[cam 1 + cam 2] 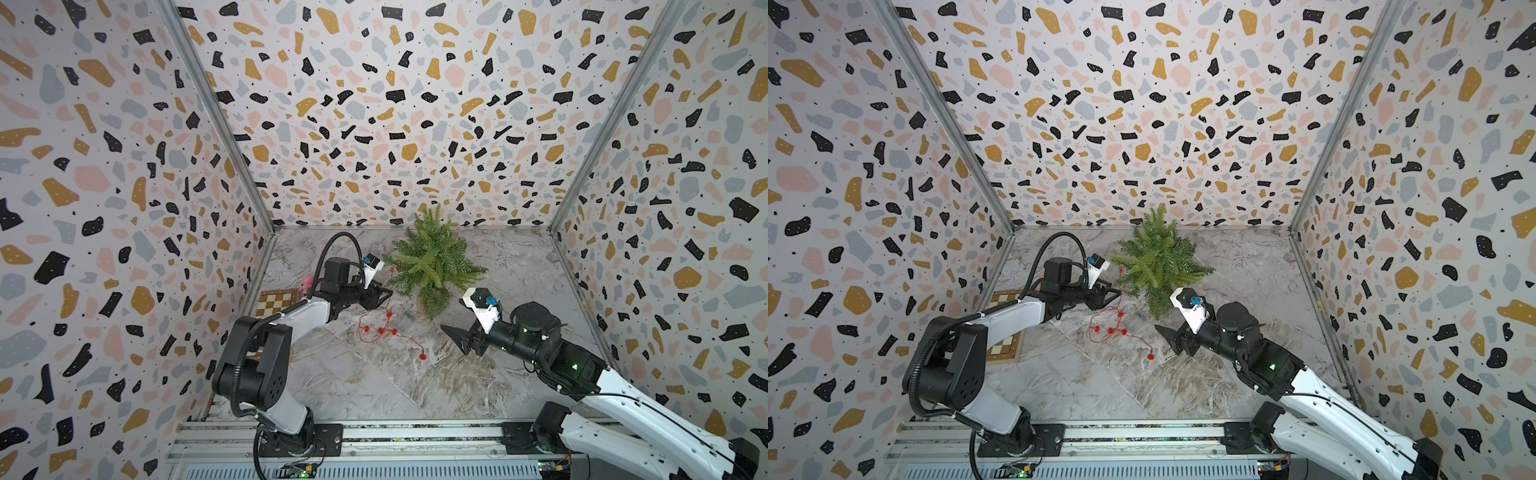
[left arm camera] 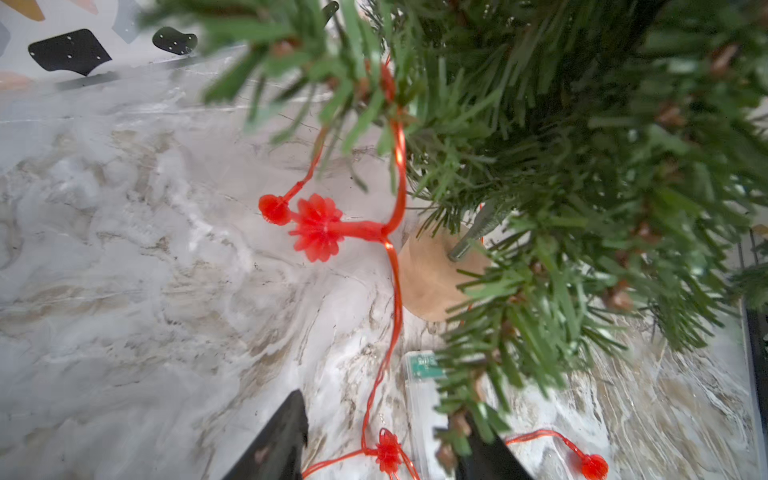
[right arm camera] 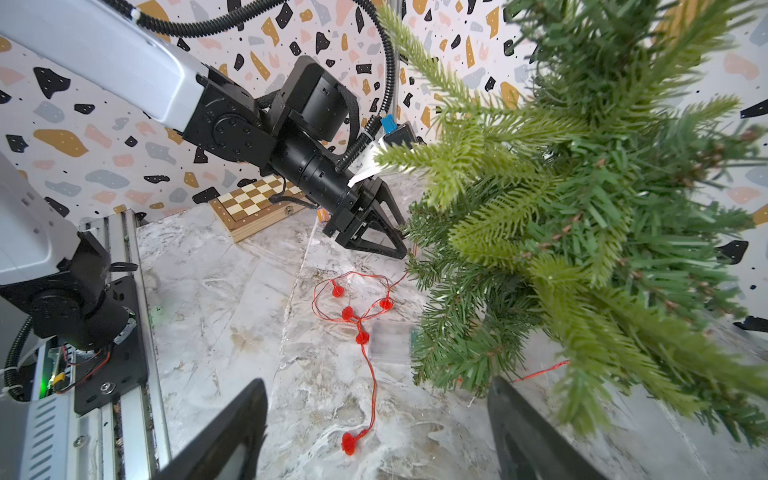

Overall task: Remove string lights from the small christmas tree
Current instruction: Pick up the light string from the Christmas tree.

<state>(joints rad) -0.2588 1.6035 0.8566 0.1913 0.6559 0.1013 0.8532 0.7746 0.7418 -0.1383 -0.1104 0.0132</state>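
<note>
Left jaws half-spread at small christmas tree point(image 1: 434, 262) edge, string lights point(image 1: 381, 331) wire between, unpinched. Right jaws spread, empty, near tree. Lights mostly heaped on counter point(image 1: 374, 386); one strand caught in lower branches.

**Marble tabletop and what rests on it**

The grey-and-beige marble-patterned tabletop point(image 1: 374, 386) spans the floor between the speckled walls. Near its back edge the small green artificial christmas tree point(image 1: 432, 262) stands upright on a round pale wooden base point(image 2: 428, 282) set on the marble. In front of the tree and to its left, the thin red-orange string lights point(image 1: 380, 330) lie in loose loops dotted with red bulbs; one bulb trails furthest forward; one strand rises off the surface into the lowest branches. A small clear rectangular box point(image 3: 388, 340) lies flat near the base, partly under the low branches. A brown-and-cream wooden chessboard point(image 1: 276, 301) lies by the left wall; a small pink object point(image 1: 306, 283) sits at its back corner, too hidden to identify.
</note>
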